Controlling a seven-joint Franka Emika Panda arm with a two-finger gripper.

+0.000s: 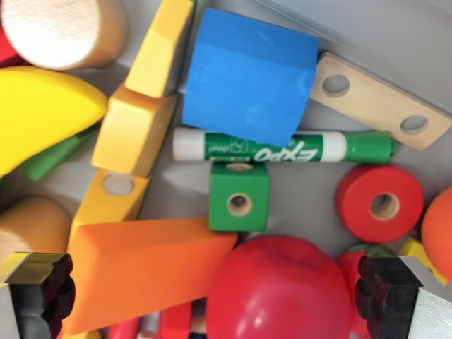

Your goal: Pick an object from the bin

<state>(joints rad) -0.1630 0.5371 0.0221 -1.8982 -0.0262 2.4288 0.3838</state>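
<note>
Hovering over bin — gripper [212,296] spread wide, empty, straddling red apple [279,289] and orange block [145,265].

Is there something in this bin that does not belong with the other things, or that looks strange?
Yes. The green Expo marker lies among wooden and foam toy pieces, partly under the blue foam block and touching the green cube. It is the only writing tool there. Nothing looks broken or spilled.
</note>
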